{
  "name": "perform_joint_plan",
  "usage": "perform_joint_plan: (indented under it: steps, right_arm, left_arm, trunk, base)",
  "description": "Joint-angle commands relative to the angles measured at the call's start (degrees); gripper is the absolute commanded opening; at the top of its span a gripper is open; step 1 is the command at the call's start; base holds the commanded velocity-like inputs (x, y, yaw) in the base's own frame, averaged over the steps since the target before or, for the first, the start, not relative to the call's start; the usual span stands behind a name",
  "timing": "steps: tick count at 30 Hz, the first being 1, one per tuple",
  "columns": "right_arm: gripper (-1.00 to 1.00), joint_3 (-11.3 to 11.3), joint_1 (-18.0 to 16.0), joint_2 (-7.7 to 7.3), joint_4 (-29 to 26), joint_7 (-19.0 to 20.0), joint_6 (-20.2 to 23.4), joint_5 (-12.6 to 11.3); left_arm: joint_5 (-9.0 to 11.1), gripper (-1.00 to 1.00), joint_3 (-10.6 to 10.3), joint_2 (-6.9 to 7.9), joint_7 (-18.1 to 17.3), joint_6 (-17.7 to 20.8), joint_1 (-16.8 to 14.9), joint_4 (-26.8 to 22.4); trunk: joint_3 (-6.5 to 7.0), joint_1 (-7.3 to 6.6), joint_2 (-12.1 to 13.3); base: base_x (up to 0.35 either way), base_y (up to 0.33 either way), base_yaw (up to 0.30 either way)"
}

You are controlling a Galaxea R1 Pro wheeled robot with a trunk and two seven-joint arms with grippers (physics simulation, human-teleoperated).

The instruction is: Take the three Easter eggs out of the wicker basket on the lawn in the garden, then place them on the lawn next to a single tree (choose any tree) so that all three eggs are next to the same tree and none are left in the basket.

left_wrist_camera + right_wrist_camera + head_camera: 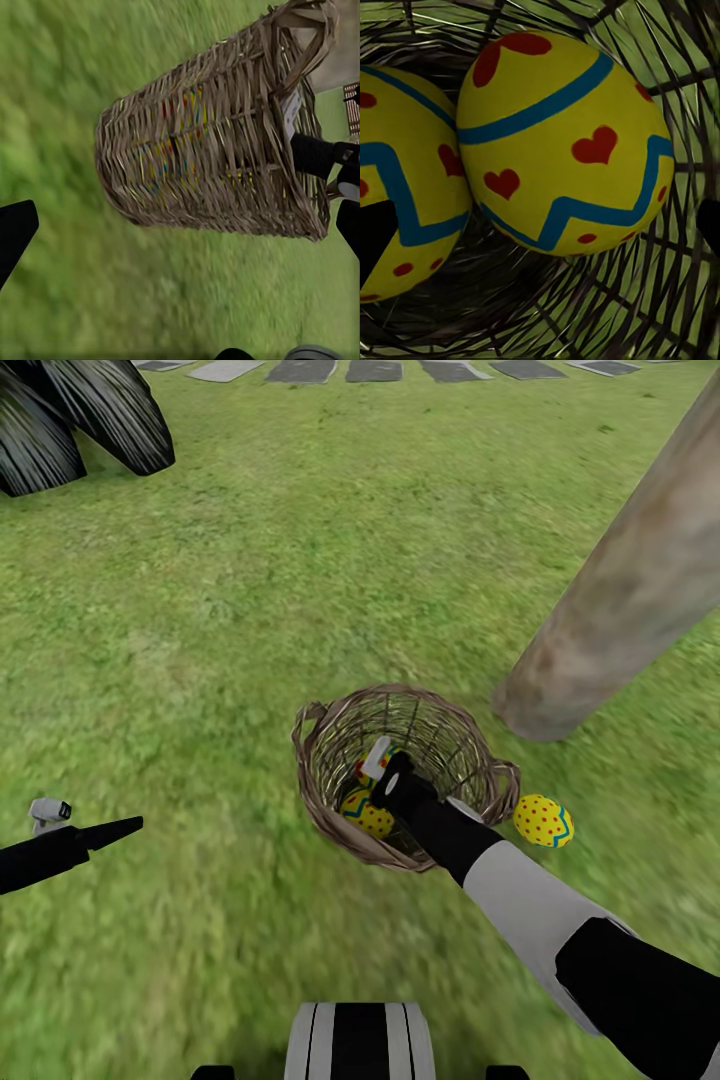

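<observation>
Nearest us at 9 o'clock, the left end effector [125, 826] hangs idle over the lawn [200, 660]; we can't tell its jaw state from these views. Right end effector [378, 758] is down inside the wicker basket [320, 800], fingers apart, dark tips flanking one Easter egg [562, 142] with a second egg [405, 195] touching it. Head view is cluttered in there, so which egg is dead centre is probably the rear one. We'd centre on that egg, close gently, then lift straight up clear of the rim. A third egg [543, 820] already lies on grass at the basket's 3 o'clock, near the tree [620, 600] at 1 o'clock. Basket wall and handle loop are the snag risks. Far off: dark shrub [80, 420] at 10, stepping stones [380, 370] at 12.
</observation>
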Motion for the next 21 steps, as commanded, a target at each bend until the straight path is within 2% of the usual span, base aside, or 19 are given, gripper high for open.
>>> perform_joint_plan:
  steps: [1, 2, 5, 21]
  right_arm:
    - [1.00, 0.1, 0.0, -0.01, -0.1, 0.5, 0.3, 1.4]
    - [1.00, 0.1, 0.0, -0.01, 0.0, 0.5, 0.3, 2.5]
    - [1.00, 0.0, 0.0, -0.01, 0.0, 0.5, 0.2, 3.1]
    - [1.00, 0.1, 0.0, 0.16, 0.0, 0.5, 0.2, 3.2]
  left_arm:
    - [-0.2, 1.00, 0.0, 0.00, -0.3, 0.6, -0.1, 0.0]
    - [-0.2, 1.00, 0.0, 0.00, -0.3, 0.6, -0.1, 0.0]
    - [-0.2, 1.00, 0.0, 0.00, -0.3, 0.6, 0.0, 0.0]
    - [-0.1, 1.00, 0.1, -0.17, -0.3, 0.6, 0.0, 0.1]
  trunk:
    - [-0.03, -0.01, 0.0]
    - [-0.03, -0.01, 0.0]
    - [-0.03, -0.01, 0.0]
    - [-0.03, -0.01, 0.0]
  base:
    - [0.000, 0.000, 0.000]
    - [0.000, 0.000, 0.000]
    - [0.000, 0.000, 0.000]
    - [0.050, 0.000, 0.000]
